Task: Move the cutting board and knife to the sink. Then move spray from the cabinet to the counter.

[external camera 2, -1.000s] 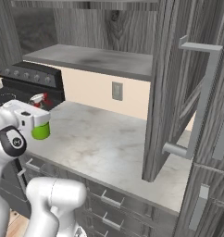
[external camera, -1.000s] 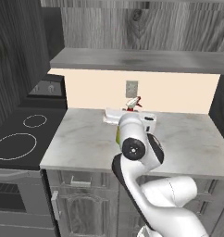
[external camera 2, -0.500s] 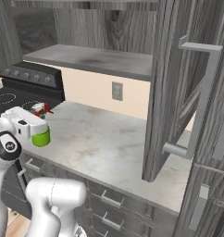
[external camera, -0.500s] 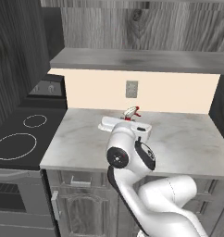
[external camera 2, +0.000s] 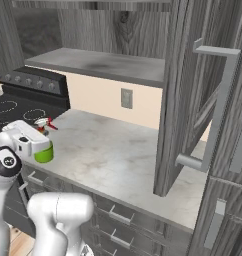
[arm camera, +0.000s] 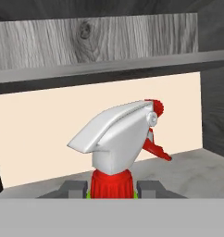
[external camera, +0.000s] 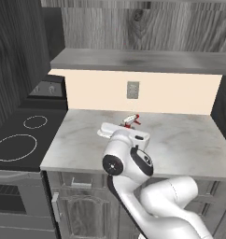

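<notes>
Gripper (arm camera: 112,189): you grip the spray (arm camera: 121,139) by its neck.
Spray: it is out of the cabinet (external camera 2: 103,62), low over the counter (external camera 2: 123,160).
Left: set it down, let go.

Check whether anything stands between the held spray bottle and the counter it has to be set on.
Nothing visible does. The end effector grips the spray at its neck, low over the counter; the marble around it is bare. Whether its base touches is unclear.

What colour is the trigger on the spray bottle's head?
Red, under a white-grey spray head, with the trigger clearest in the hand view.
</notes>
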